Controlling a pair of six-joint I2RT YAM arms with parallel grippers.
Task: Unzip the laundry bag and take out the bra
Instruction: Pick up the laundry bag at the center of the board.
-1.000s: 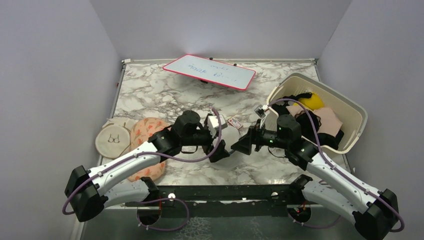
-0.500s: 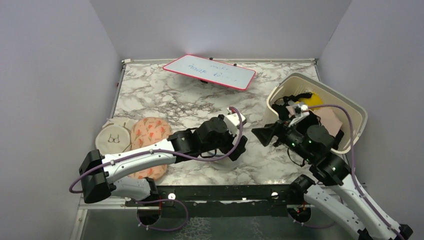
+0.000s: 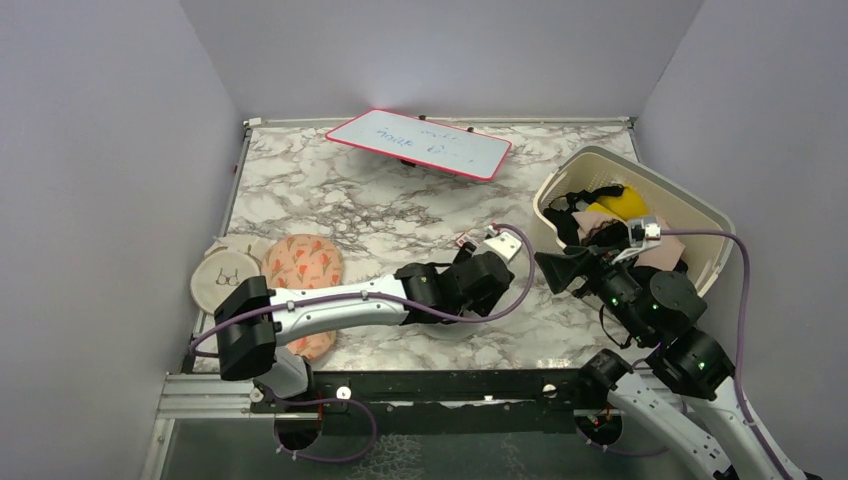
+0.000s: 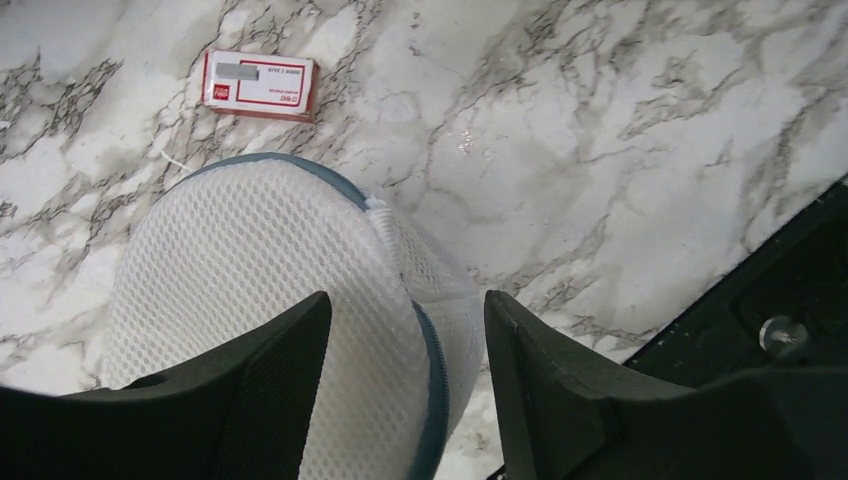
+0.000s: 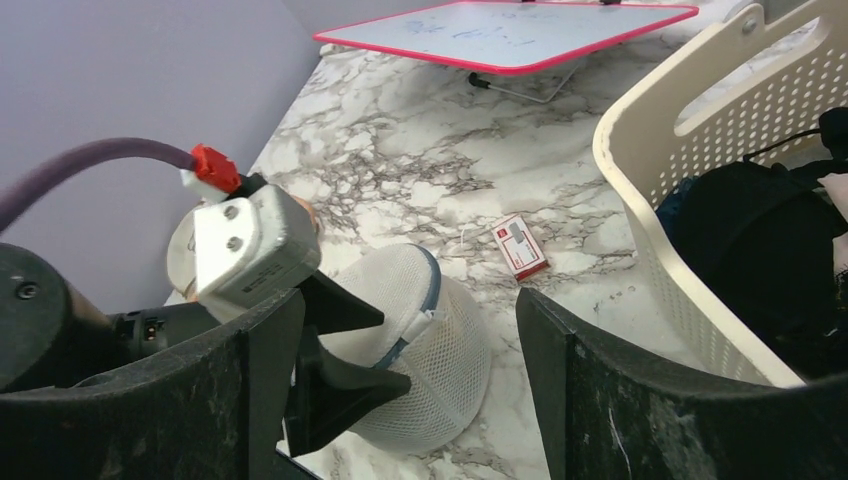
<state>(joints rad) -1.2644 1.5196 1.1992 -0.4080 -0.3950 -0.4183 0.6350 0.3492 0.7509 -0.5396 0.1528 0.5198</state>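
While the left gripper (image 4: 405, 300) stands over the laundry bag (image 4: 250, 290), its own wrist view shows the jaws spread astride the rim, one finger over the flat mesh top, the other just beside the side wall; a firm pinch is not visible. The zipper trim (image 4: 432, 370) runs between them, with a small white tab (image 4: 380, 215) beyond the fingertips; whether that is the pull I cannot tell. A red-and-white card (image 4: 260, 82) lies apart on the table (image 4: 620, 150). From the right wrist view, the right gripper (image 5: 405, 300) hangs with jaws wide apart and nothing between them, near the basket (image 5: 680, 150). This view alone shows the bag from the side, domed and zipped. From the top view the bag is mostly hidden under the left arm, but only here do the two pouches (image 3: 228, 280) at the left show clearly. The bra appears in no view, presumably inside. Risk: clamping soft mesh instead of the pull would crush or drag the light bag toward the near edge, since nothing pins it.
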